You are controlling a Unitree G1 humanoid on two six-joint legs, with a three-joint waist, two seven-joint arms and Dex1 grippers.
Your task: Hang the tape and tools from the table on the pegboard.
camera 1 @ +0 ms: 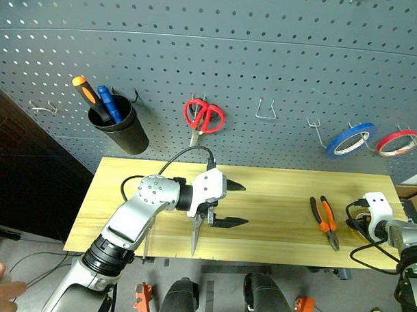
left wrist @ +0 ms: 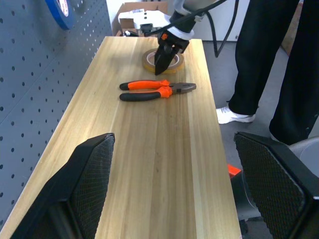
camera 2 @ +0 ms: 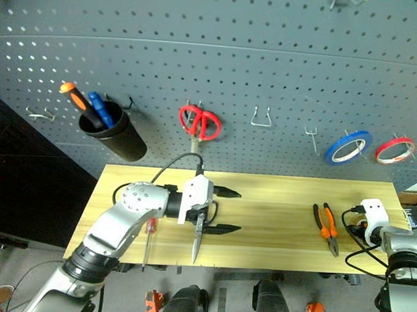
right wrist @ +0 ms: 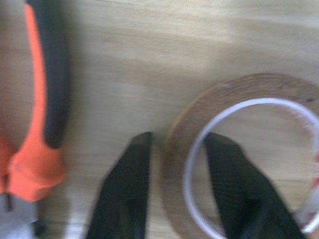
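The right gripper (right wrist: 172, 186) pinches the wall of the tape (right wrist: 239, 94), one finger outside the ring and one inside, probably to lift it toward the pegboard (camera 1: 267, 55). The thin translucent tan roll lies flat on the grained wooden table (left wrist: 164, 149) beside orange-and-black pliers (left wrist: 157, 90). The left gripper (camera 1: 231, 203) hovers, jaws wide.

three tape rolls (camera 1: 350, 139), two scissors (camera 1: 204, 116)

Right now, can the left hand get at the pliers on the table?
Probably yes: the left hand is open and faces the pliers across bare table. The right hand beyond them straddles the tape.
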